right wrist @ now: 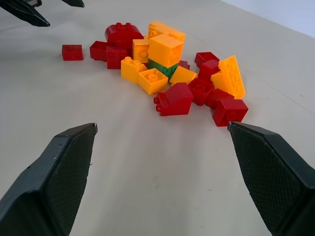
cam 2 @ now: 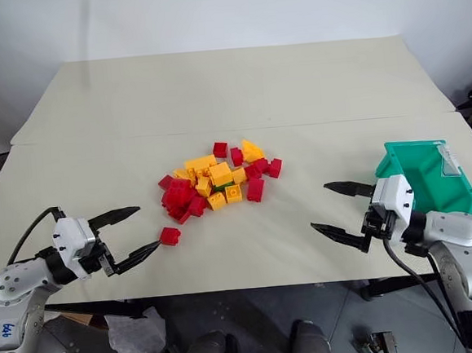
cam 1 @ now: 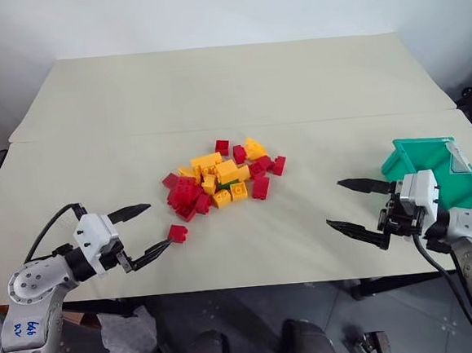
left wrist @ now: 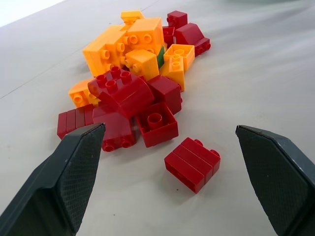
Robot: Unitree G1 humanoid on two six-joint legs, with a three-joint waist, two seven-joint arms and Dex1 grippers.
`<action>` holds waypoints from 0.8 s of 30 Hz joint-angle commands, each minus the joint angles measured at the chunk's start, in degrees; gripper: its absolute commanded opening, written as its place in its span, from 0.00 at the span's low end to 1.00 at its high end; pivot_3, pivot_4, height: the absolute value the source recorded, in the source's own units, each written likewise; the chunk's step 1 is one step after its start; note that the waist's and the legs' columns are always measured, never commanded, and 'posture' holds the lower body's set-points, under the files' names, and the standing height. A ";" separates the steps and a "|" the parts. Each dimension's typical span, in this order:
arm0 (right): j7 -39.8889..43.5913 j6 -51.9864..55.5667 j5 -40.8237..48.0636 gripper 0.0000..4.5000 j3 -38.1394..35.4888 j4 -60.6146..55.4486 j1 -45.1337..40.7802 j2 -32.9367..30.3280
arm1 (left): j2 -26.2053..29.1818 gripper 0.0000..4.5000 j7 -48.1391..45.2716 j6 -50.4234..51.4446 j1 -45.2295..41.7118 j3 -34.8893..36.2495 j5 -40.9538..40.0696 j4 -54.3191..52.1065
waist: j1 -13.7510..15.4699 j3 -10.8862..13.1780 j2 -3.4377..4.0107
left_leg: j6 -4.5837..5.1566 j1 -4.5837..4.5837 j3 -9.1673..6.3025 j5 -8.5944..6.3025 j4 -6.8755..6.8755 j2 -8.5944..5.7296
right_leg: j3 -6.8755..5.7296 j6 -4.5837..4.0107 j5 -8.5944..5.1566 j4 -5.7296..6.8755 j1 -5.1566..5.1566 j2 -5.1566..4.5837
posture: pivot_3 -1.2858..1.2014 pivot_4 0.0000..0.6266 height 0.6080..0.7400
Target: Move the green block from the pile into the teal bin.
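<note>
The table (cam 1: 213,88) is carrying everything, and the pile (cam 1: 224,176) near its middle is serving as the reference point. The teal bin (cam 1: 436,169) is standing well to the right of the pile at the table's right edge, with nothing visible in it. Both arms are hovering level at the near edge: the left gripper (cam 1: 142,230) left of the pile, the right gripper (cam 1: 359,208) to its right, just beside the bin. Both sets of jaws are standing released, gripping nothing.

Step in hand, as judged: the approach; no grasp is begun. 1 stray red brick (cam 1: 177,233) is lying just off the pile, beside the left fingertip.

The green block (right wrist: 162,69) is sitting inside the pile, mostly buried under a yellow brick (right wrist: 165,49), showing a sliver only.

The next move is probably calling for uncovering the block, or a narrow reach from the right side.
</note>
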 commanded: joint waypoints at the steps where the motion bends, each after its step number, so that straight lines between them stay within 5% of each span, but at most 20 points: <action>1: 0.01 -1.73 -0.27 0.99 -1.40 -0.03 0.05 0.61 | 0.73 1.00 0.45 0.18 0.03 1.74 -1.01 -2.56 | 0.01 0.00 0.00 | 0.00 0.00 0.00 0.00 0.00 0.00 | 0.00 0.00 0.00 0.00 0.00 0.00 | 0.52 0.24 1.00; 6: -0.16 -1.85 0.01 0.99 0.27 -1.55 -0.58 2.64 | -0.06 1.00 -1.65 2.55 1.74 5.12 -7.71 -2.74 | -0.10 0.00 0.00 | 0.00 0.00 -0.01 0.00 0.00 0.02 | 0.00 0.00 0.00 0.02 0.00 0.00 | 0.52 0.24 1.00; 15: -2.60 1.72 2.31 0.99 4.00 -10.15 -3.47 6.39 | -2.51 1.00 0.89 -0.77 7.69 11.69 -5.99 5.30 | -0.36 0.01 0.01 | -0.04 0.04 0.00 -0.04 -0.01 0.06 | 0.03 0.00 0.00 0.03 -0.01 0.06 | 0.52 0.24 1.00; 21: -2.05 1.71 1.79 0.99 4.02 -9.24 -4.33 6.07 | -1.48 1.00 -0.93 4.11 9.61 8.54 -9.20 -2.80 | 1.10 0.02 -0.03 | -0.01 -0.01 -0.01 -0.08 0.06 0.06 | 0.03 0.00 0.01 0.00 -0.01 0.06 | 0.52 0.24 1.00; 24: -1.15 0.58 0.80 1.00 3.18 -7.59 -2.95 5.35 | 1.62 0.87 -0.87 13.95 9.47 5.55 -12.08 -9.19 | 1.08 0.02 -0.03 | -0.02 0.00 -0.01 -0.09 0.07 0.07 | 0.04 0.00 0.01 0.01 0.00 0.06 | 0.52 0.24 1.00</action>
